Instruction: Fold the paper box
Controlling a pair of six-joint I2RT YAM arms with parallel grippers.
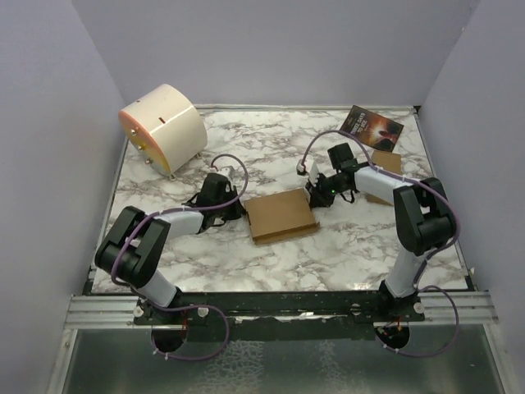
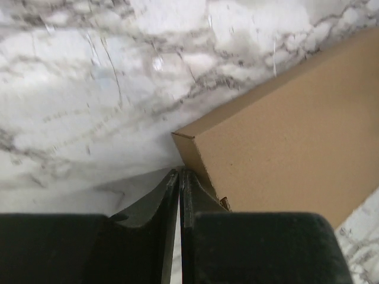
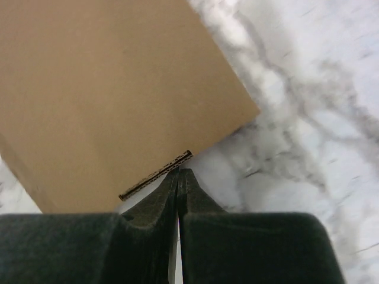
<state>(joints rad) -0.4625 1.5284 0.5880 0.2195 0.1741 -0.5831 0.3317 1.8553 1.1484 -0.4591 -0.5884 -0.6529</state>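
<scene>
Marble-patterned table [image 1: 353, 246], enclosed by pale lavender walls.

Left gripper [image 2: 179, 173]: fingers drawn together with only a hairline slit between them, nothing held. The tips are low over the table. Directly ahead of them, slightly to their right, sits one corner of the paper box [image 2: 284, 136]. Whether tips and corner actually touch cannot be confirmed.

Right gripper [image 3: 178, 171]: fingers pressed closed, nothing between them. The tips meet a raw corrugated edge along the box's side, and the brown top panel spreads ahead and to the left of them.

In the overhead view the paper box is a closed, flat rectangle lying on the table between the two grippers, one at each short end.

Behind the right gripper, partly hidden by its arm, lies a smaller cardboard box [image 1: 385, 164]. Farther out, toward the far corner, is a dark printed booklet [image 1: 376, 127].

Well beyond the left gripper, near the opposite far corner, stands a cream drum-shaped object [image 1: 164, 125].
</scene>
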